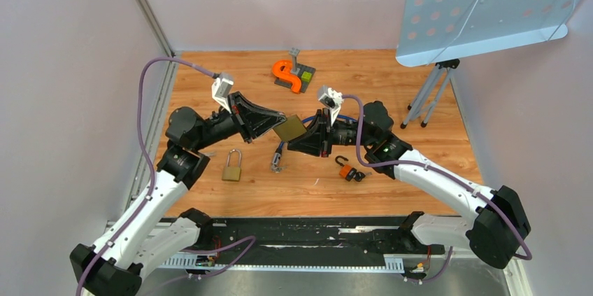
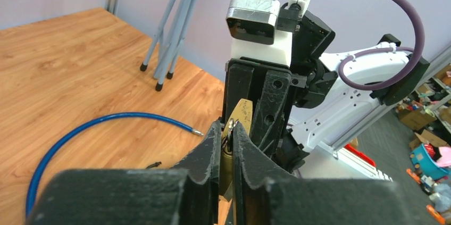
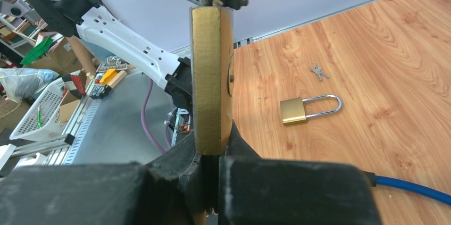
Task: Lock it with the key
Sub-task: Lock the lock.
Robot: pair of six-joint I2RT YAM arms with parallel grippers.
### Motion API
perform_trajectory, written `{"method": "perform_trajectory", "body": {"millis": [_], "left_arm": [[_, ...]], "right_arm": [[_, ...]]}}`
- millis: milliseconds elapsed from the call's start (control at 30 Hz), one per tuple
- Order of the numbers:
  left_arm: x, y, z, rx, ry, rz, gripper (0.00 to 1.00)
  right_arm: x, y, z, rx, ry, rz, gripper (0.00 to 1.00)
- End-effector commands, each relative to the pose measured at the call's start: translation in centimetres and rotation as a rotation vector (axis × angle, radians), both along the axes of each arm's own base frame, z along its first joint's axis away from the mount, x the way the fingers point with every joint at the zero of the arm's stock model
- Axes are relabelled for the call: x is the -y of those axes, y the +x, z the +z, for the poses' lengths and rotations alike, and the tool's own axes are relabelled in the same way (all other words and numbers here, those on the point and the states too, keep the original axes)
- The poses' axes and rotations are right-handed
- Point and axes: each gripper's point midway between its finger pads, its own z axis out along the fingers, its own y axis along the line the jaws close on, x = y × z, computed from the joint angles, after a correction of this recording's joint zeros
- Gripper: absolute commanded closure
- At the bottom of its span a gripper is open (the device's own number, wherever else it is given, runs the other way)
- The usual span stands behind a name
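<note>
A large brass padlock (image 1: 290, 129) hangs in the air between my two grippers. My right gripper (image 1: 305, 140) is shut on its body; in the right wrist view the padlock (image 3: 211, 76) stands edge-on above my right gripper (image 3: 213, 153). My left gripper (image 1: 277, 126) meets the padlock from the left. In the left wrist view my left gripper (image 2: 230, 130) is shut on a small silver key (image 2: 232, 127), whose tip points at the brass padlock (image 2: 242, 112) just beyond. The keyhole is hidden.
A second brass padlock (image 1: 232, 166) lies on the wooden table at the left, also in the right wrist view (image 3: 300, 109). A loose key bunch (image 1: 277, 163) and an orange-black lock (image 1: 349, 171) lie near the front. An orange S-shaped toy piece and a tripod (image 1: 428, 96) stand behind. A blue cable (image 2: 106, 124) crosses the table.
</note>
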Motion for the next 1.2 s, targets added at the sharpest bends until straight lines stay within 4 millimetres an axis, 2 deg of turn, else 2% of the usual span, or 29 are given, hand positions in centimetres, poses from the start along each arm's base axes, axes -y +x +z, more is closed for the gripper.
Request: {"method": "perform_trajectory", "body": {"millis": [0,67,233,600,867,1167], "left_arm": [[-0.5,-0.1,1.1,0.046,-0.011,0.024,0.97],[-0.9,0.4,1.4,0.057,-0.012,0.072,1.00],[-2.5,2.0,2.2,0.079,-0.054,0.220,1.00],[-5.7,3.2,5.2,0.199,-0.121,0.397,1.00],[-6.7,3.3,5.5,0.259,-0.069,0.387,1.00],[-8.6,4.1,6.1,0.275,-0.063,0.453,1.00]], "right_arm": [[0.4,-0.3,4.6,0.143,0.124,-0.014,1.00],[0.5,-0.4,4.3,0.156,0.118,-0.014,1.00],[0.9,-0.6,3.0,0.187,0.088,-0.012,1.00],[1.0,-1.2,-1.6,0.182,-0.023,0.057,1.00],[1.3,-2.0,-3.0,0.157,-0.083,0.154,1.00],[1.2,-1.7,-3.0,0.155,-0.077,0.158,1.00]]}}
